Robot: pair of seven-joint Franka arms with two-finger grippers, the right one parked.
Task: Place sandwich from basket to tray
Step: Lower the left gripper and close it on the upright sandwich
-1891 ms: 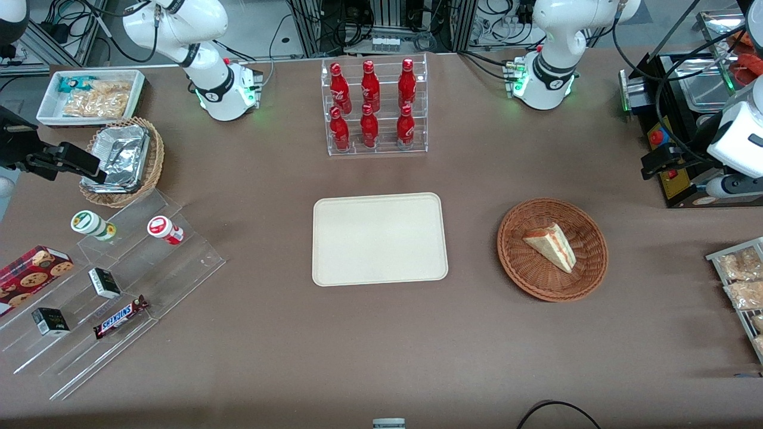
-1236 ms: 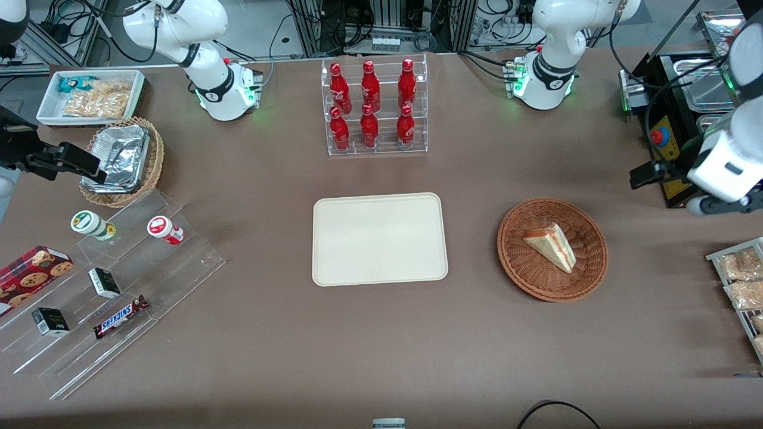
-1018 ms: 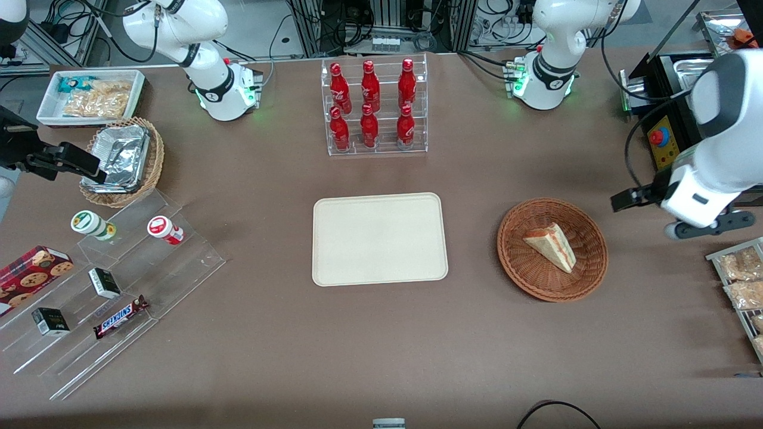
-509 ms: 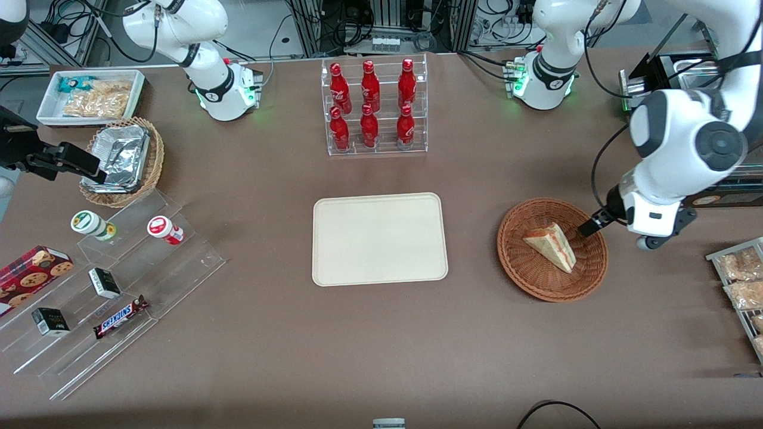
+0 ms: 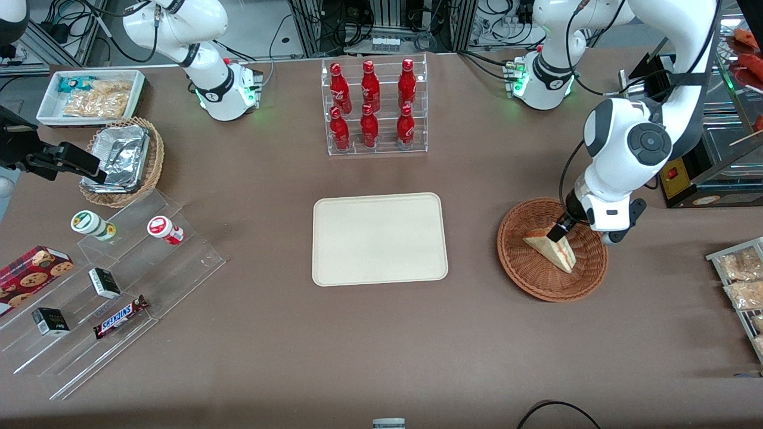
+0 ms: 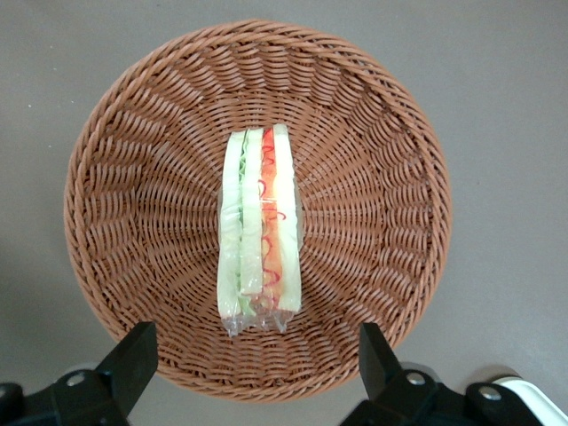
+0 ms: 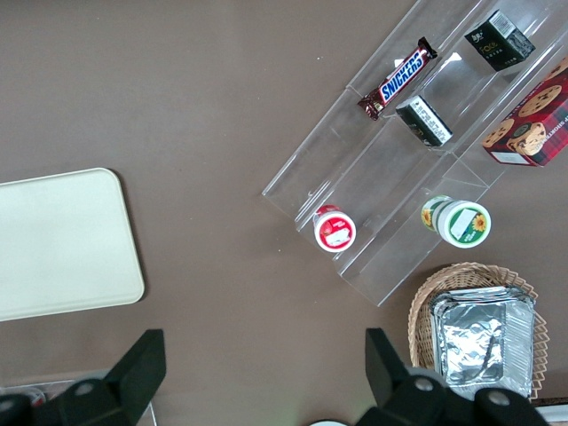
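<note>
Front view: sandwich (image 5: 551, 246) lies ungrasped in basket (image 5: 527, 280); tray (image 5: 380, 238), toward nine o'clock, is bare. End effector (image 5: 558, 233) hovers above, spread wide; everything remains.

A round, shallow, reddish-brown woven wicker basket (image 5: 552, 249) sits on the brown worktop (image 5: 381, 333) toward the working arm's end. Inside it, near the middle, lies the sandwich (image 5: 551, 246): a triangular wedge of pale white bread in clear wrap, with red-orange and green filling showing in stripes along its cut edge. In the wrist view that layered edge faces up at the camera. The end effector (image 5: 559, 233) hangs just above the sandwich with its fingers (image 6: 131, 355) spread wide, apart from the bread. Beside the basket, toward the middle of the worktop, lies the tray (image 5: 380, 238), flat, cream-beige, rectangular with rounded corners and a low rim, with nothing on it.
</note>
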